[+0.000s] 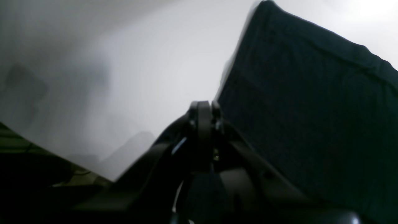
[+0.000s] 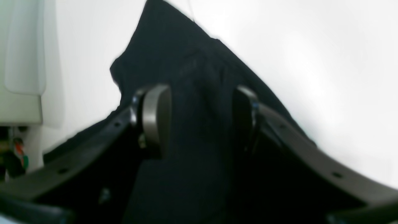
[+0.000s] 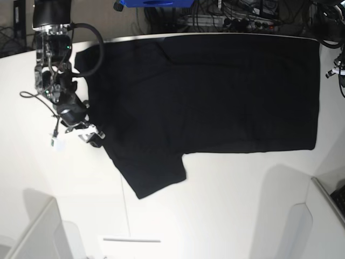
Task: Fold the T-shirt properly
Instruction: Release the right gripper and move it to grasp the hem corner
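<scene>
My right gripper [image 2: 199,121] hovers well above the T-shirt [image 3: 205,91], jaws apart, not pinching. Close fully before lifting. Left gripper [image 1: 203,116] is closed, empty.

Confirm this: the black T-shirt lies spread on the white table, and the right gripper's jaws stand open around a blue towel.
Not quite. The right gripper has its jaws standing apart in the air above the black T-shirt, not around a blue towel; the right wrist view shows the dark cloth lying on the table beyond its pads. The rest holds: the shirt lies spread on the white table.
</scene>
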Robot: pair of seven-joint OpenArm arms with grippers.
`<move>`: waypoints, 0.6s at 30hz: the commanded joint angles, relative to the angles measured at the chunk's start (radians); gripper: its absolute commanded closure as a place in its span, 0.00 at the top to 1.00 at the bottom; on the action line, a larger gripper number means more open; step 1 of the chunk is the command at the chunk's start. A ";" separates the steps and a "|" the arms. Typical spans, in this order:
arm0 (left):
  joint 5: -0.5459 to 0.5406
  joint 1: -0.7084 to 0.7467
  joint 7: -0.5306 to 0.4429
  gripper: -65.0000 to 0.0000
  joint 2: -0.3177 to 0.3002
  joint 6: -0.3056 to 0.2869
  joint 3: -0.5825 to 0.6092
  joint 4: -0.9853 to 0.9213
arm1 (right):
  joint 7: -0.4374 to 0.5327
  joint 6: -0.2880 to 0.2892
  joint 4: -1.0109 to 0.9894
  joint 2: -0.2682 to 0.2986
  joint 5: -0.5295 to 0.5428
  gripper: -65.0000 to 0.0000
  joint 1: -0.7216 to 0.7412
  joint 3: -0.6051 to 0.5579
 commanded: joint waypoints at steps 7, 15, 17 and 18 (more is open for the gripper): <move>-0.010 -0.036 -0.022 0.00 -0.035 0.001 0.030 0.015 | 0.017 0.006 -0.118 0.012 0.002 0.47 0.141 -0.070; 0.236 -0.142 -0.023 0.00 -0.051 -0.004 0.208 -0.010 | 0.019 0.007 -0.319 0.012 0.000 0.47 0.313 -0.157; 0.269 -0.171 -0.023 0.00 -0.051 -0.004 0.239 -0.039 | 0.022 0.007 -0.377 0.012 0.000 0.47 0.359 -0.182; 0.272 -0.183 -0.023 0.00 -0.051 -0.004 0.251 -0.053 | 0.023 0.010 -0.408 0.012 0.000 0.48 0.382 -0.196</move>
